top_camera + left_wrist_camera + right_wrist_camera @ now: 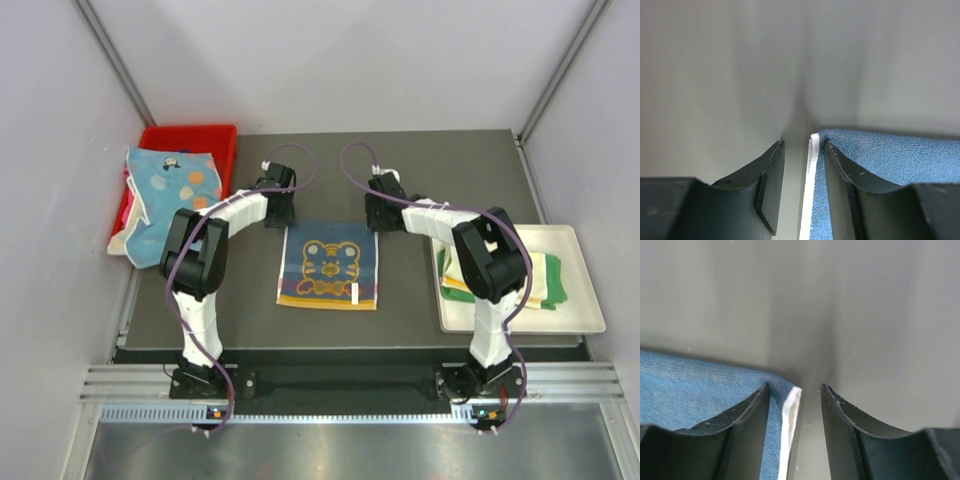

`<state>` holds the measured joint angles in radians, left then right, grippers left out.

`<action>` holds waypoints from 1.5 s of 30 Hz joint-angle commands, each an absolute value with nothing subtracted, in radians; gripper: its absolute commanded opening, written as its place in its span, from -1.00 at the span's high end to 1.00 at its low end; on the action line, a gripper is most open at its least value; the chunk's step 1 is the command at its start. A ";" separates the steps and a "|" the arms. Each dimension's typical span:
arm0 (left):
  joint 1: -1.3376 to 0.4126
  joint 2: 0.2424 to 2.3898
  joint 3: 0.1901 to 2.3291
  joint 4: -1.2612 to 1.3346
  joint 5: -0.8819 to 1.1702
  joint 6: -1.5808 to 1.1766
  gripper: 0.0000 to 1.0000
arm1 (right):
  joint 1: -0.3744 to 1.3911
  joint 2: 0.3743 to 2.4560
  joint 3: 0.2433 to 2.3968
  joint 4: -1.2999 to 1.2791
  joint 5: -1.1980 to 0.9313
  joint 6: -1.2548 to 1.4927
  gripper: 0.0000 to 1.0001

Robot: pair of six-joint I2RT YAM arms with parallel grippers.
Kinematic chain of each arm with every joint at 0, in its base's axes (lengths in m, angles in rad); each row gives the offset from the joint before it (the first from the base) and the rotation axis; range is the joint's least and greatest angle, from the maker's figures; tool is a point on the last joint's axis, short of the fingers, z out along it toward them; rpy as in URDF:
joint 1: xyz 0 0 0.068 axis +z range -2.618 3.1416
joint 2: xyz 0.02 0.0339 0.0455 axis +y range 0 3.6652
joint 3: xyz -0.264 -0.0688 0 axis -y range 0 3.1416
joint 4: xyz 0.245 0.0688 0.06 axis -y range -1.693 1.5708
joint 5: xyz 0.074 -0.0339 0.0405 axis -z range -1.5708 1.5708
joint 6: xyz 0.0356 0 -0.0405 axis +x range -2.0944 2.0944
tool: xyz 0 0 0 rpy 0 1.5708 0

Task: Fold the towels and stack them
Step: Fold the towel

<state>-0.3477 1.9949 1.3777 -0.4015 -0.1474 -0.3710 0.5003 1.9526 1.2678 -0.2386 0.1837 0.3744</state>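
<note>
A dark blue towel (328, 265) with a yellow animal print and an orange hem lies flat in the middle of the table. My left gripper (280, 213) is down at its far left corner and my right gripper (378, 216) at its far right corner. In the left wrist view the left gripper (802, 152) is open, and the towel's (890, 155) white-edged corner sits between the jaws against the right finger. In the right wrist view the right gripper (794, 395) is open, with the towel's (690, 385) corner beside the left finger. Neither pinches the cloth.
A red bin (200, 136) at the far left holds a light blue dotted towel (170, 185) that hangs over its edge. A white tray (585, 305) at the right carries folded green and yellow towels (548, 280). Grey walls enclose the dark table (450, 160).
</note>
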 commanded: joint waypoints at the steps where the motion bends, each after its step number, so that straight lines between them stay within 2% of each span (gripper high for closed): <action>1: -0.342 2.003 1.358 -0.345 -0.135 -0.399 0.16 | 0.491 1.991 1.299 -0.221 0.146 0.362 0.12; 9: -0.342 1.990 1.304 -0.302 -0.109 -0.442 0.22 | 0.491 1.970 1.252 -0.199 0.118 0.365 0.27; 13: -0.341 1.983 1.284 -0.276 -0.110 -0.459 0.34 | 0.486 1.959 1.230 -0.192 0.130 0.365 0.39; 14: -0.341 1.983 1.281 -0.269 -0.112 -0.463 0.45 | 0.483 1.960 1.230 -0.190 0.129 0.367 0.43; 17: -0.337 1.979 1.261 -0.235 -0.107 -0.486 0.60 | 0.469 1.979 1.242 -0.186 0.111 0.361 0.62; 24: -0.324 1.976 1.213 -0.106 -0.092 -0.525 0.75 | 0.436 2.008 1.290 -0.163 0.063 0.337 0.83; 31: -0.292 1.962 1.172 0.036 -0.068 -0.580 1.00 | 0.414 2.023 1.336 -0.132 0.038 0.315 0.87; 38: -0.285 1.968 1.181 0.175 -0.066 -0.607 1.00 | 0.388 2.007 1.351 -0.052 0.023 0.301 0.88; 45: -0.281 1.893 1.149 0.275 -0.072 -0.589 1.00 | 0.382 1.893 1.247 0.089 0.038 0.291 0.88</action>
